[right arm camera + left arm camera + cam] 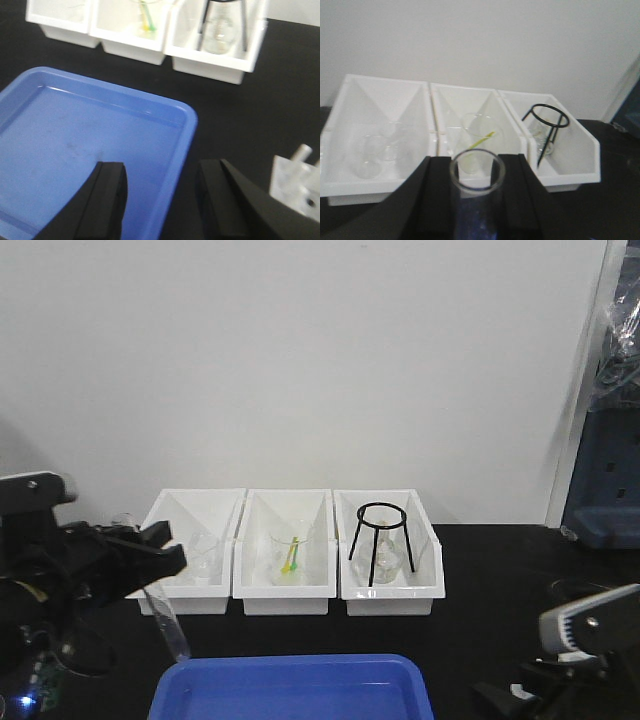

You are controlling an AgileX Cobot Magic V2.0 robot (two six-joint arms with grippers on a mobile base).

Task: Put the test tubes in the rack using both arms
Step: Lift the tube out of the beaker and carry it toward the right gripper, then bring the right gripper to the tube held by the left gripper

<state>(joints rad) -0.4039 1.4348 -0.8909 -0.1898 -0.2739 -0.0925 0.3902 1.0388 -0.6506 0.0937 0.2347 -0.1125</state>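
The left gripper (pixel 168 548), at the left of the front view, is clamped on 1 test tube (pixel 477 172). The tube's open mouth shows between the black fingers (pixel 435 200) and its body slants down toward the blue tray (pixel 290 690). The right gripper (pixel 161 167) is spread wide and holds nothing, over the tray's right rim. The rack (pixel 295 182) stands on the black bench (pixel 480 570) at the lower right of the right wrist view, blurred. 3 white bins (pixel 285 598) line the back.
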